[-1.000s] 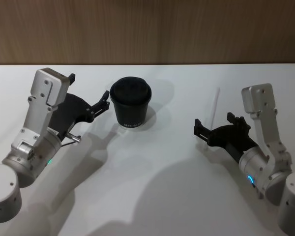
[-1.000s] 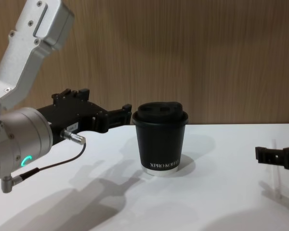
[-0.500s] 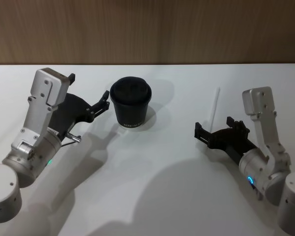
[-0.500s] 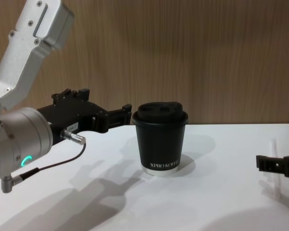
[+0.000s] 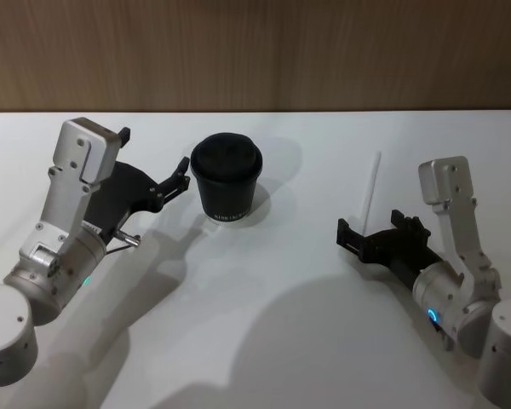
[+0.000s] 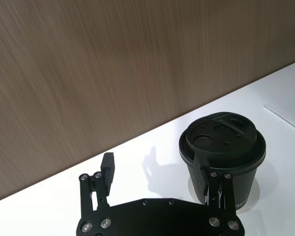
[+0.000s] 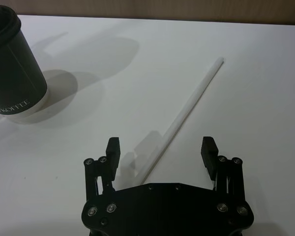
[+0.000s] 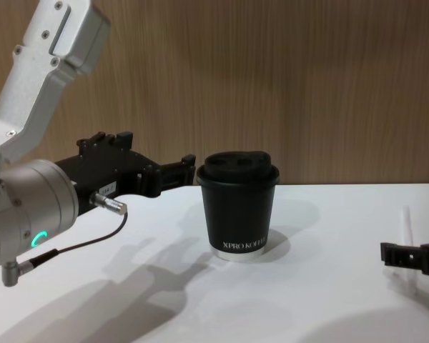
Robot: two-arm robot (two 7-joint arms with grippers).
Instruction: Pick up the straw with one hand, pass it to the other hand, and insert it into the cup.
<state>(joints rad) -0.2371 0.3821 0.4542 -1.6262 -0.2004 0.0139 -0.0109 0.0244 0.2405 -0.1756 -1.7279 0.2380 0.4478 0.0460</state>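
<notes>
Head camera looks steeply down on the table (image 5: 264,341); chest camera faces 12 o'clock from tabletop height; wrist cameras ride low and close. All four share the cup (image 5: 227,183).

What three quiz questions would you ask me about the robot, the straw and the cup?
1. True or false: the straw is already standing in the cup.
2. Pick one: the right gripper has its jaws (A) open, one on each side of the straw, (B) shut tight on the straw, (C) shut on the cup's lid.
3. Fill the gap: the left gripper hovers open right beside the ____.

Key:
1. False. The straw lies flat on the white table and the cup's lid is on.
2. A.
3. Cup.
</notes>
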